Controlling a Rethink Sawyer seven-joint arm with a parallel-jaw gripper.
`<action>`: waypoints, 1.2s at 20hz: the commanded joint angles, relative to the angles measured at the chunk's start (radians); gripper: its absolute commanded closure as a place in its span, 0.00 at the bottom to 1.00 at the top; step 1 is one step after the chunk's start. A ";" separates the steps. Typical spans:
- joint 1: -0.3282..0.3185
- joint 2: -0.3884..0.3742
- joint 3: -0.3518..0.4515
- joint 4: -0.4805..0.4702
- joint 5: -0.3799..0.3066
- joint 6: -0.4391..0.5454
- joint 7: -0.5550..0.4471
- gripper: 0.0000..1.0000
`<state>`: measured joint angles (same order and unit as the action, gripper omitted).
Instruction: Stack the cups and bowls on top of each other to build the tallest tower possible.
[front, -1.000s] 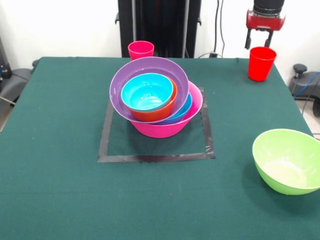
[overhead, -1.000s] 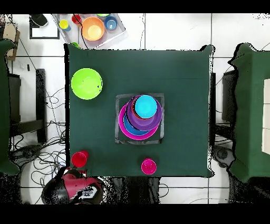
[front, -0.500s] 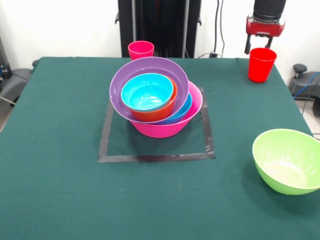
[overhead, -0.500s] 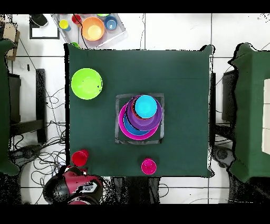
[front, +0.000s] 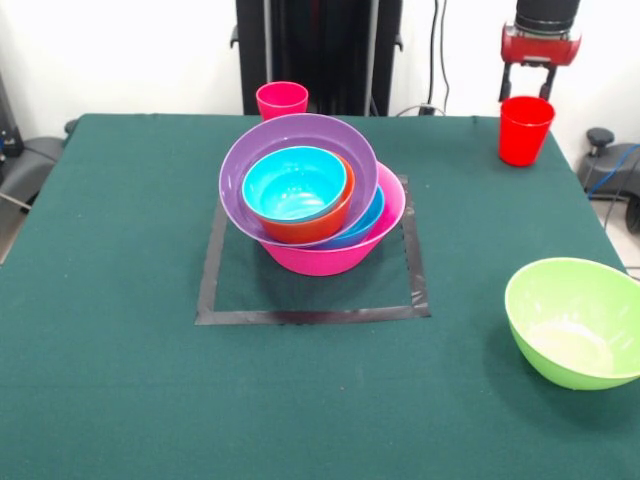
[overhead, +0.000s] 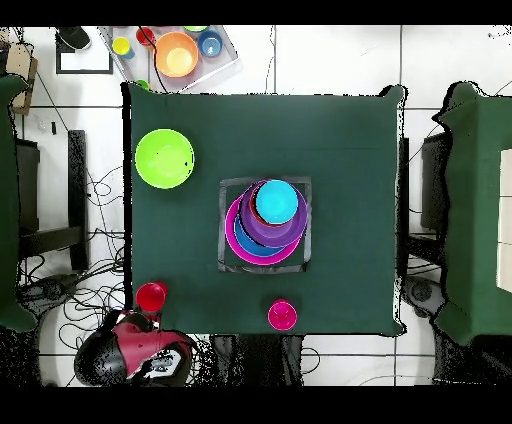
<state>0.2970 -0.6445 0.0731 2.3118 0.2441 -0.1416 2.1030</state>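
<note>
The tower stands in the middle of the table: a big pink bowl (front: 335, 256) (overhead: 232, 240) holds a blue bowl (front: 368, 222), a tilted purple bowl (front: 300, 135) (overhead: 285, 230), an orange bowl (front: 318, 224) and a cyan bowl (front: 293, 184) (overhead: 276, 201). A red cup (front: 524, 128) (overhead: 151, 297) stands upright near a table corner. My gripper (front: 528, 88) (overhead: 140, 322) hangs open just behind and above that cup's rim, holding nothing. A pink-red cup (front: 282, 100) (overhead: 282, 315) stands at the robot-side table edge. A lime green bowl (front: 575, 320) (overhead: 165, 158) sits alone, upright.
A black tape square (front: 300, 316) frames the tower on the green table (front: 120, 300). Off the table, a tray (overhead: 228, 62) on the floor holds an orange bowl (overhead: 177, 54), a blue bowl (overhead: 210, 44) and small items.
My gripper dipped a little toward the red cup, then shifted slightly sideways and up beside it. The cup has shifted slightly, and the tower has stayed in place.
</note>
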 joint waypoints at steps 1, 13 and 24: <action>0.034 0.012 0.019 -0.127 0.102 0.118 0.179 0.00; 0.034 0.110 -0.023 -0.207 0.114 0.078 0.145 0.00; 0.023 -0.048 -0.045 -0.136 0.098 0.210 0.148 0.00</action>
<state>0.3440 -0.6601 -0.0004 2.1923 0.3232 -0.0530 2.1030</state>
